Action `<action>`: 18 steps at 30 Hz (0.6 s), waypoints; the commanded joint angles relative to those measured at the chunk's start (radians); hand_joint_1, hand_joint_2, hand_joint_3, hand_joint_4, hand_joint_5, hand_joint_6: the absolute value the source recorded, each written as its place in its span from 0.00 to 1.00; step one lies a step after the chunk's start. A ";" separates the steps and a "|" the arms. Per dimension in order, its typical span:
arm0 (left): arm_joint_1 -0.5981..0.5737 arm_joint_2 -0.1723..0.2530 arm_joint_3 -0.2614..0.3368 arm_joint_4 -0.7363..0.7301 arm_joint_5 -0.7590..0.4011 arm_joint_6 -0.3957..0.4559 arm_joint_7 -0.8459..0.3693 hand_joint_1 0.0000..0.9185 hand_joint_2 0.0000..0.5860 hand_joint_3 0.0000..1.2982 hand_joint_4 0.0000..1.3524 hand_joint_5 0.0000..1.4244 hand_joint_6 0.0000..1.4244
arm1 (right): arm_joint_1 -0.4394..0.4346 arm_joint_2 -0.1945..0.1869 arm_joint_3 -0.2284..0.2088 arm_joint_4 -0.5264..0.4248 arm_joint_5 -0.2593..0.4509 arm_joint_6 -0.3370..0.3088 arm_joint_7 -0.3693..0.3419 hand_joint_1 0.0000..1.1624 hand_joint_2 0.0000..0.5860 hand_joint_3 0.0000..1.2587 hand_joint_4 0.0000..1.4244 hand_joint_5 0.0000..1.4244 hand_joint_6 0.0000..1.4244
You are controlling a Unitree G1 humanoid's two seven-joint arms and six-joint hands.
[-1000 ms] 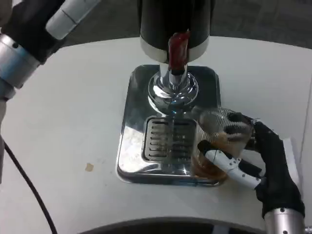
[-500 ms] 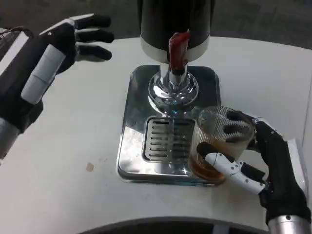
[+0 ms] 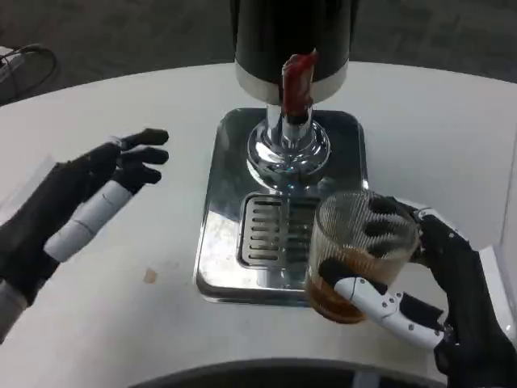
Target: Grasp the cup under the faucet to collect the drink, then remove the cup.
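A clear ribbed cup [image 3: 359, 255] with brown drink in its bottom is gripped by my right hand [image 3: 428, 279], fingers behind it and thumb in front. The cup is at the front right corner of the chrome drip tray [image 3: 222, 234], partly past its edge and off to the right of the faucet. The black dispenser [image 3: 291, 40] with its red tap lever [image 3: 296, 81] and chrome faucet [image 3: 287, 149] stands at the back of the tray. My left hand [image 3: 85, 202] hovers over the table left of the tray, fingers spread, holding nothing.
The slotted grille [image 3: 271, 230] lies in the middle of the tray. A small brown spot [image 3: 148, 276] marks the white table [image 3: 161, 315] left of the tray. The table's rounded front edge runs along the bottom of the picture.
My right hand has drawn the cup forward and slightly left, nearer the table's front edge. My left hand has come down from the upper left but is still well above the table.
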State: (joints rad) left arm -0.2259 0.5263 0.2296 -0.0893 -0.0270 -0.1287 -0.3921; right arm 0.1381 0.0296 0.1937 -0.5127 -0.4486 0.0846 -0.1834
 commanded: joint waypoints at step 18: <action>0.195 0.109 -0.122 -0.252 0.235 -0.070 -0.039 0.00 0.12 0.10 0.05 0.07 0.08 | 0.029 -0.092 0.019 -0.140 -0.028 -0.075 0.088 0.66 0.43 0.54 0.53 0.58 0.26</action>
State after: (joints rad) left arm -0.0641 0.6143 0.1064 -0.3072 0.1904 -0.1791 -0.4213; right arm 0.1574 -0.0540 0.2145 -0.6038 -0.4885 0.0643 -0.1012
